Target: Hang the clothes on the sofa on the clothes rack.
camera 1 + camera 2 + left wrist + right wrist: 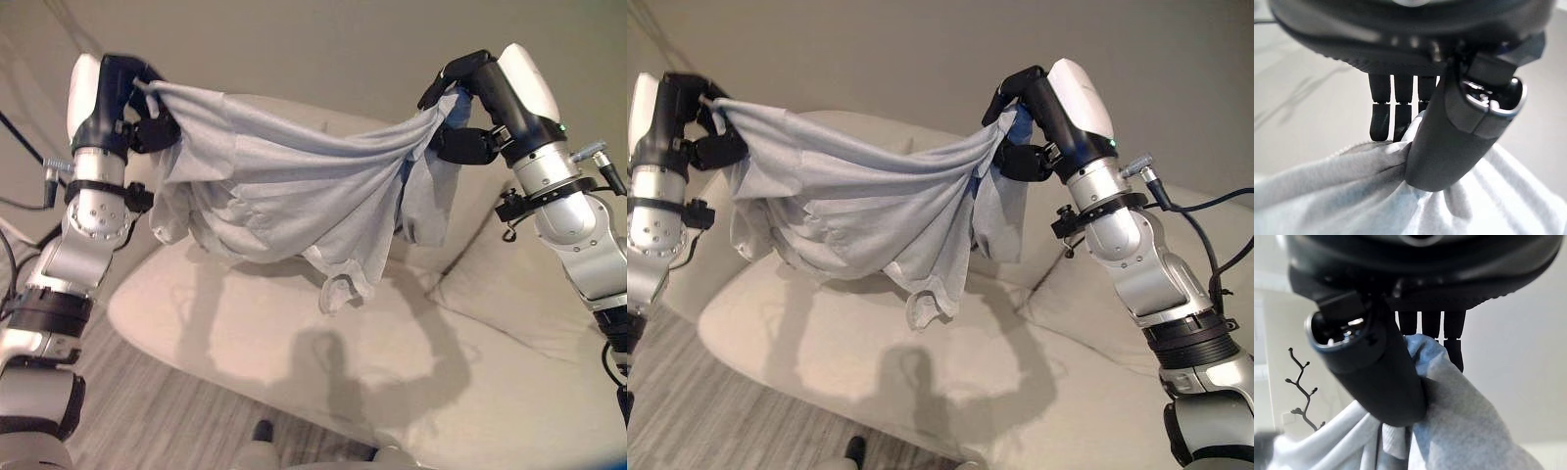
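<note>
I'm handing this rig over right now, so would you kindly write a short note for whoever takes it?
Left hand: shut on one end of the grey garment.
Right hand: shut on the other end.
The garment hangs stretched between them, lifted clear above the cream sofa.
Done: picked up from the sofa.
Left: carry it to the clothes rack and hang it.

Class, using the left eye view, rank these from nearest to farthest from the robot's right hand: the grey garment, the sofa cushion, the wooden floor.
1. Grey garment: pinched in the right robot hand itself.
2. Sofa cushion: below that hand, on the sofa's right side.
3. Wooden floor: lower left, beyond the sofa's front edge.
</note>
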